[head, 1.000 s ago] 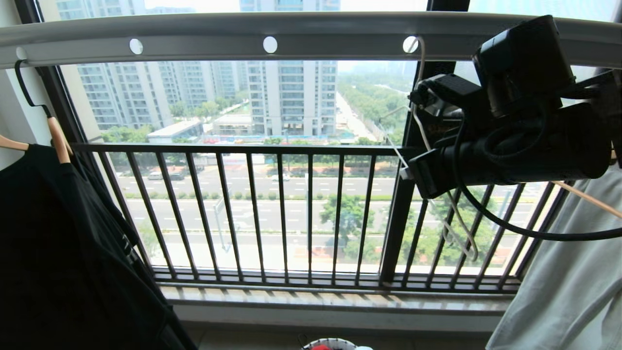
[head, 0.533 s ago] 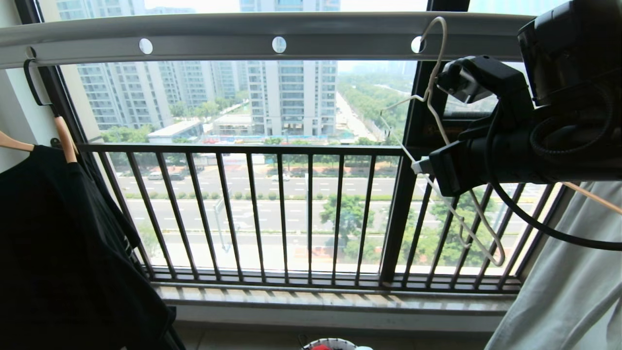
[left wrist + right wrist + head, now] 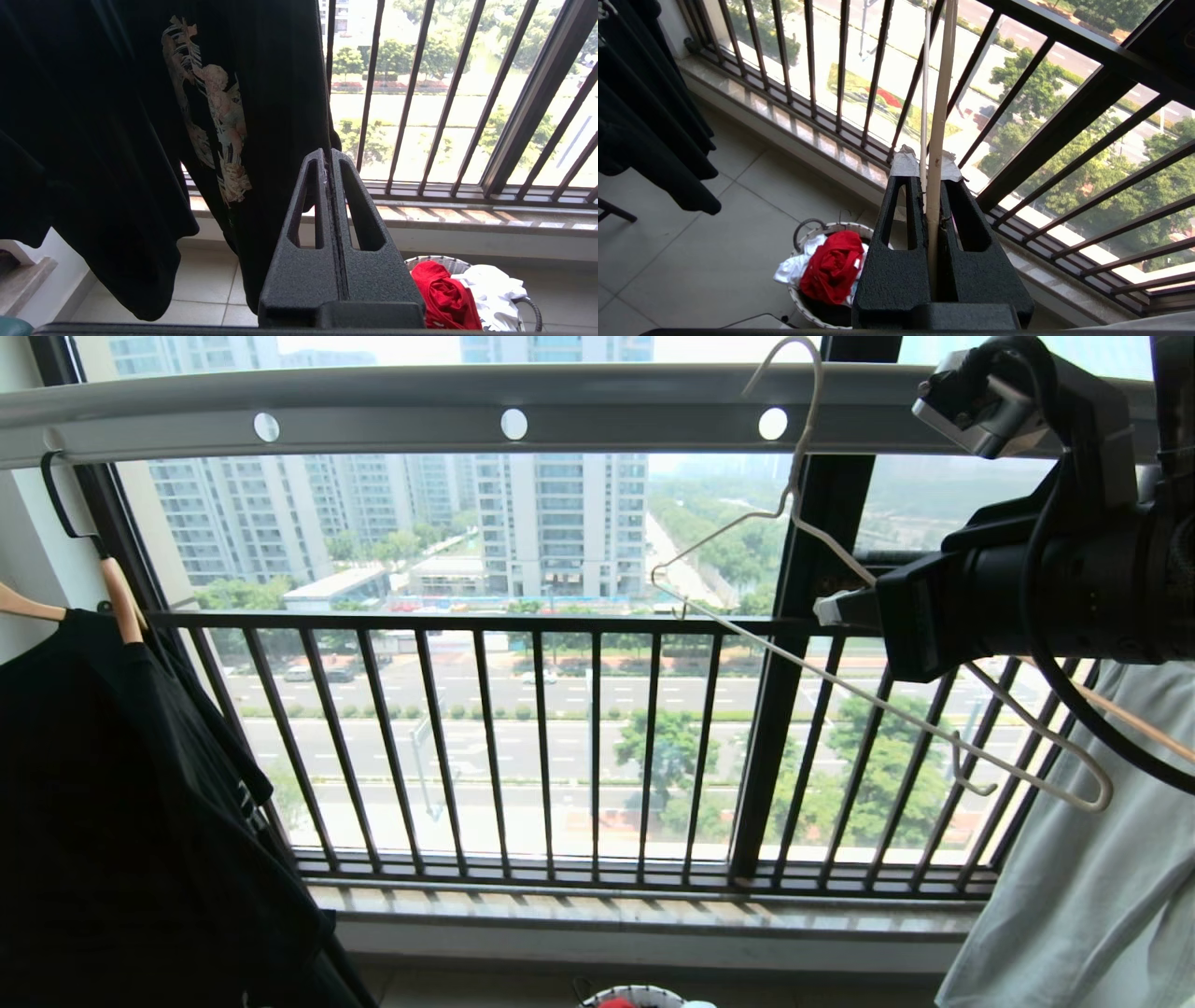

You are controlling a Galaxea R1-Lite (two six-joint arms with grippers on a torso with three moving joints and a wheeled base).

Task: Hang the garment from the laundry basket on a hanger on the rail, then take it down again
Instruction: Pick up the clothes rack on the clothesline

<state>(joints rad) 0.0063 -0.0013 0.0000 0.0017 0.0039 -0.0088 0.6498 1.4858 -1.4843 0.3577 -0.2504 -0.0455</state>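
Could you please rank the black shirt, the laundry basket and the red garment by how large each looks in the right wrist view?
Largest to smallest, as they look:
1. black shirt, cut off by the picture's edge
2. laundry basket, partly hidden behind the right gripper
3. red garment, bunched inside it

The shirt hangs nearer, so true sizes stay unsure.

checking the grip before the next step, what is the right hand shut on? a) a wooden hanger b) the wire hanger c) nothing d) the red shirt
b: the right hand is closed on the wire hanger, which is lifted off the rail; the red shirt lies in the basket.
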